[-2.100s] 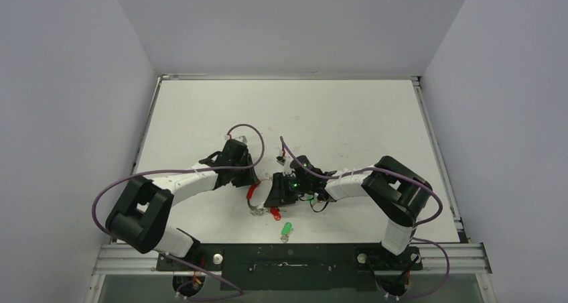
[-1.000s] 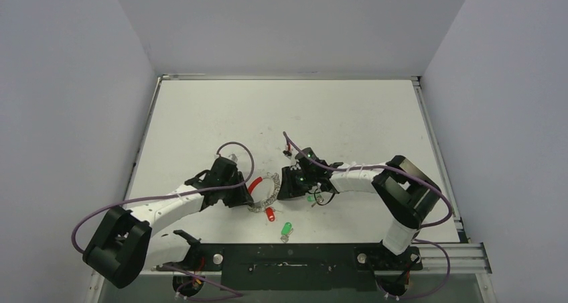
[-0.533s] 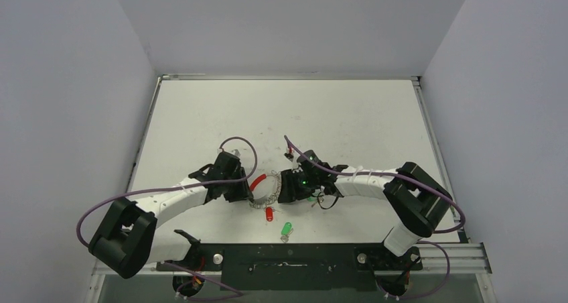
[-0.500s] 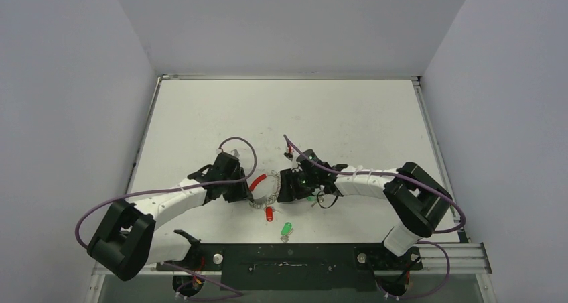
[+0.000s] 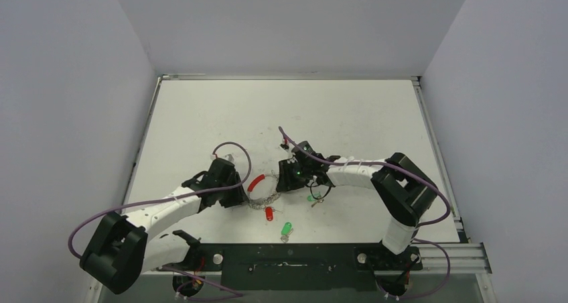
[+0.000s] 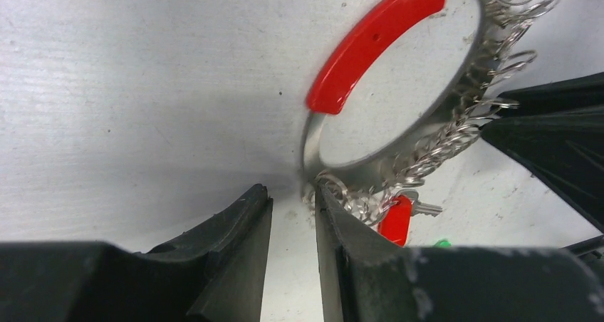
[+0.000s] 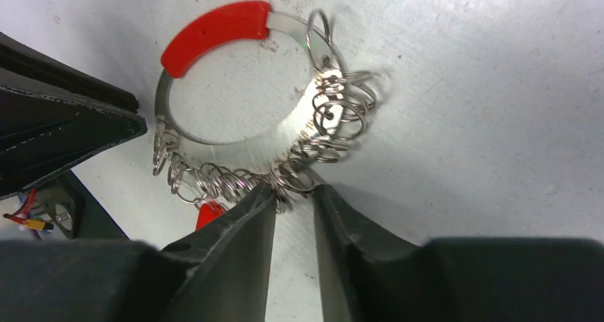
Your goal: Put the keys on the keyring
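Note:
The keyring (image 5: 264, 190) lies flat on the table between my two grippers, its red sleeve (image 5: 256, 182) on the far-left arc and many small wire rings along the near arc. One green key (image 5: 287, 229) lies near the front edge. The other green key (image 5: 310, 197) lies by the right wrist. My left gripper (image 5: 241, 194) is at the ring's left end, with a narrow gap between its jaws and nothing in it (image 6: 293, 197). My right gripper (image 5: 284, 181) is at the ring's right side, jaws slightly apart, its tips at the small rings (image 7: 293, 192).
A red-headed key (image 5: 269, 214) hangs off the ring's near side, and it also shows in the left wrist view (image 6: 396, 219). Purple cables loop over both wrists. The metal rail (image 5: 288, 256) runs along the front edge.
The keyring has stayed on the table. My left gripper drew back slightly left and nearer. My right gripper shifted a little toward the far side along the ring's right edge.

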Action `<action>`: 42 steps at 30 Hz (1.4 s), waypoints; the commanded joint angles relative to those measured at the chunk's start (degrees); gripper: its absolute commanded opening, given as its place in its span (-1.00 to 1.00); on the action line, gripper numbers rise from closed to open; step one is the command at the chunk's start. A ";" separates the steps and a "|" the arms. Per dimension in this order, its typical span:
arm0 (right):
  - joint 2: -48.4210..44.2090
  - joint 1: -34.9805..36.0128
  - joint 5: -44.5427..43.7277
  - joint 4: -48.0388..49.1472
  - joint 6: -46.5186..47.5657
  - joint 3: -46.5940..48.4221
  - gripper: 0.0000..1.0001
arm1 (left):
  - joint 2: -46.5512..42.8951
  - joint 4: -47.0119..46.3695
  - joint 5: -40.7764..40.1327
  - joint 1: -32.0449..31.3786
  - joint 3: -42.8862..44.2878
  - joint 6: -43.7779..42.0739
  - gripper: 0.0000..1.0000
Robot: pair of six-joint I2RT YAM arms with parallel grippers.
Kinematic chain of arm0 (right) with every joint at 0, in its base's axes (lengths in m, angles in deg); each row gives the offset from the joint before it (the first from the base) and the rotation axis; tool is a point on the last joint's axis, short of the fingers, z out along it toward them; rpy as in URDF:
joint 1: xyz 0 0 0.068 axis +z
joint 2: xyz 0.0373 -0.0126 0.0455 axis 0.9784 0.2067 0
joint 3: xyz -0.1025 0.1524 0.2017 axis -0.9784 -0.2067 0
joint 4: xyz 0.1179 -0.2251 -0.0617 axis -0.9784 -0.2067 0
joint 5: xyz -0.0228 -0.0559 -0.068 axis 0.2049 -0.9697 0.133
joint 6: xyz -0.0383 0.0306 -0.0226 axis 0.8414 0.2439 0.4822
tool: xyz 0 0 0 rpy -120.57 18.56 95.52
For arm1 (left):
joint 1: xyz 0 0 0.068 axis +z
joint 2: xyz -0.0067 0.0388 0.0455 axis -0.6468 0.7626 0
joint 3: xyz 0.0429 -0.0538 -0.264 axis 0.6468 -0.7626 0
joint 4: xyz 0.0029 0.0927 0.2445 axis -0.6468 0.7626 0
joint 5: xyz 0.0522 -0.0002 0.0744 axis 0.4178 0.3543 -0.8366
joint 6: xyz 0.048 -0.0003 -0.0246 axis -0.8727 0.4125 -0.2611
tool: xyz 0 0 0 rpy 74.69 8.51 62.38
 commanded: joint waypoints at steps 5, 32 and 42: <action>-3.00 1.89 1.94 6.02 -3.49 -6.91 -0.86 | 5.34 -2.56 -0.95 0.18 2.21 -0.98 -0.45; -3.37 -6.09 6.65 6.61 -2.33 -5.40 -0.29 | 0.78 -3.33 1.60 0.26 -1.76 1.24 -0.25; -4.06 -1.34 5.84 10.22 -6.74 -9.54 -0.88 | 8.81 -5.31 -0.78 0.83 4.54 -2.00 -0.37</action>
